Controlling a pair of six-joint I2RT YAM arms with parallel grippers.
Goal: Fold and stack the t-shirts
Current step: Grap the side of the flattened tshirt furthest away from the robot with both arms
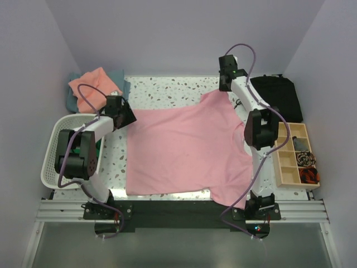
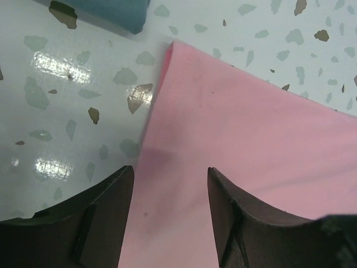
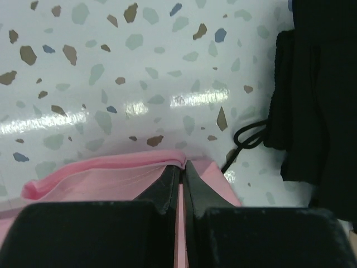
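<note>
The right gripper [image 3: 182, 167] is pinching a sleeve of the pink shirt [image 1: 184, 151], jaws clenched on it. The left gripper [image 2: 170, 178] is hanging over its corner, jaws released.

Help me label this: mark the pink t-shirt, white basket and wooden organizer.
pink t-shirt [image 1: 178, 151], top view, middle of its body.
white basket [image 1: 50, 156], top view, its left wall.
wooden organizer [image 1: 287, 174], top view, bare left compartment.

Jaws stand apart over the pink t-shirt [image 2: 240, 145] edge on speckled table [image 2: 67, 111].
</note>
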